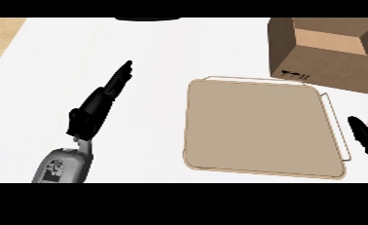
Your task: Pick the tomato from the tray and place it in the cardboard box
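Observation:
A tan tray lies flat on the white counter, right of centre, and no tomato shows on it or anywhere else in the head view. The brown cardboard box stands open at the back right, just beyond the tray's far corner. My left hand is over the counter left of the tray, fingers straight and pointing away, holding nothing. Only a black sliver of my right hand shows at the right edge, beside the tray's right rim.
A dark round object peeks in at the counter's far edge. A strip of wooden surface shows at the far left beyond the white counter.

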